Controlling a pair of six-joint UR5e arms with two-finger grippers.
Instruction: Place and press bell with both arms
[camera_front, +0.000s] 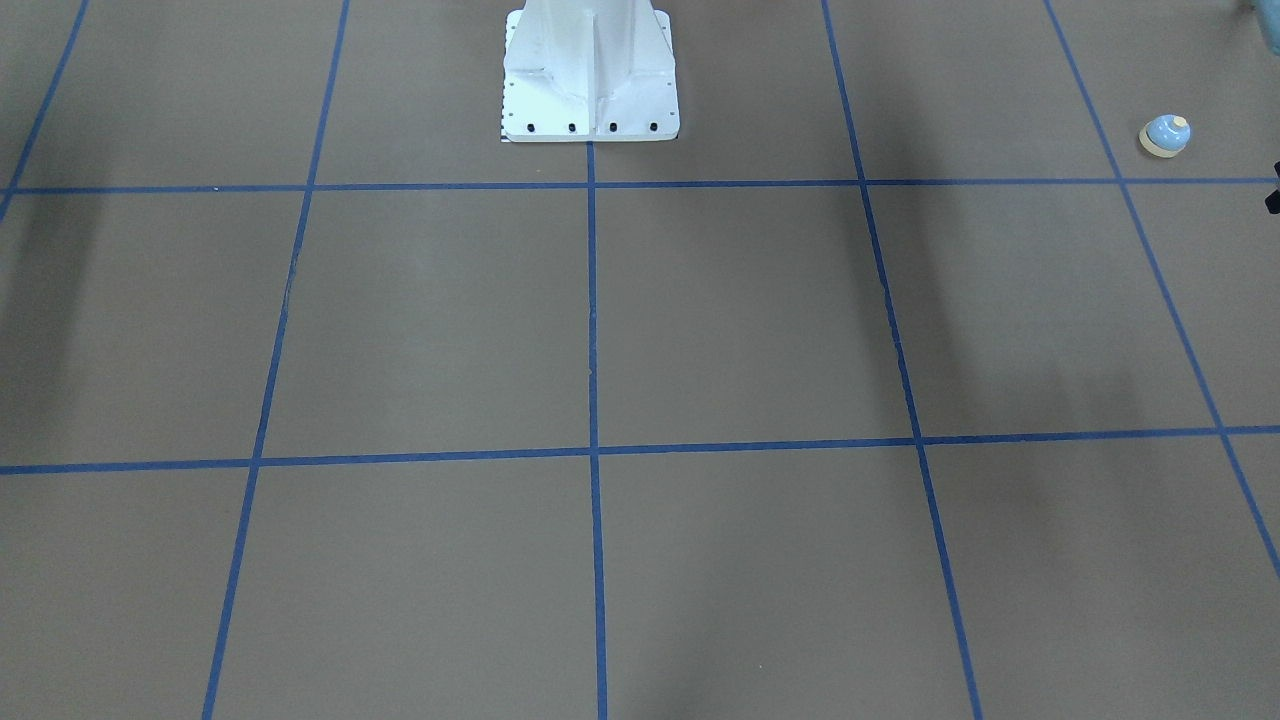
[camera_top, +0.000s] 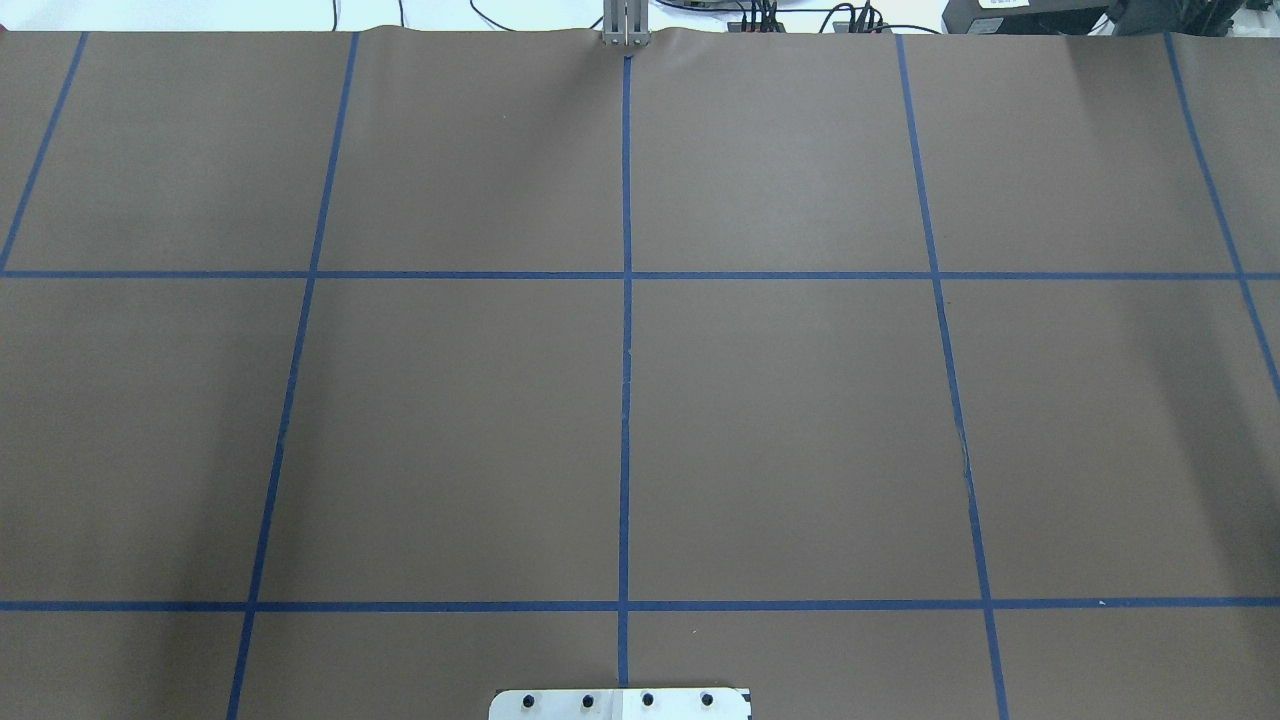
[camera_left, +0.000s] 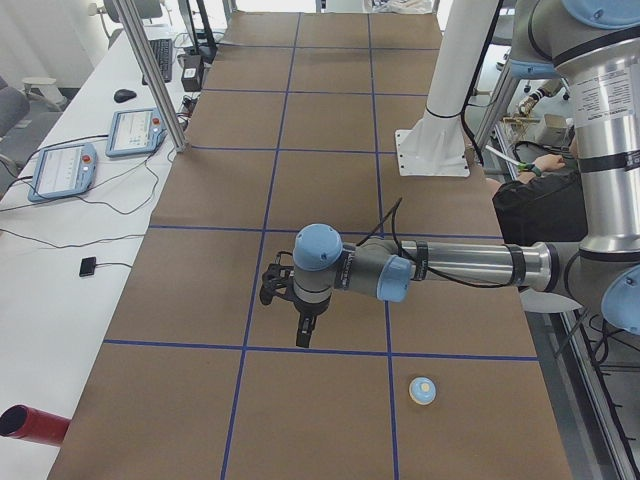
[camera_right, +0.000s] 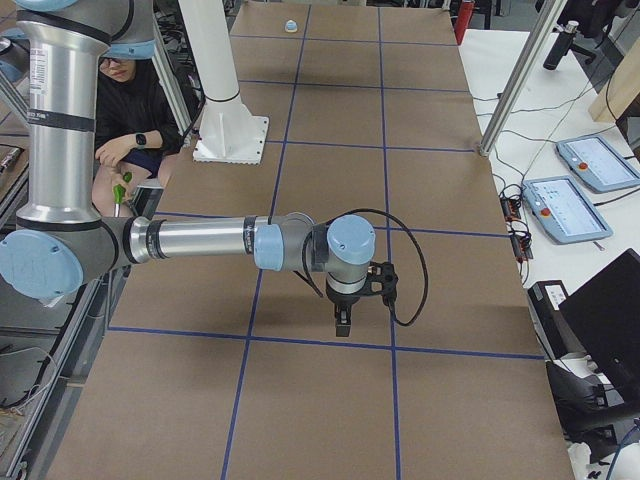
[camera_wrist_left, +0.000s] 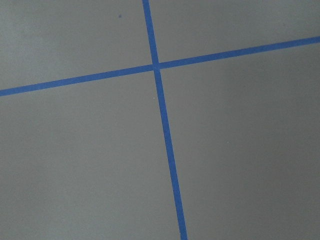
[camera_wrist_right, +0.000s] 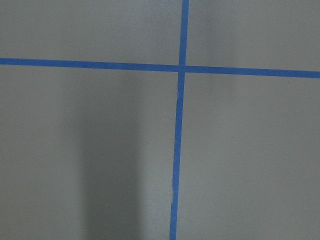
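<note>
Brown desk (camera_front: 740, 320) with blue tape lines carries the bell (camera_front: 1165, 136) at its left end, sitting on its base. Left gripper (camera_left: 303, 335) hangs above the desk, apart from the bell; right gripper (camera_right: 342, 325) hangs over the other end. For both, I cannot tell if the fingers are apart or together.
</note>
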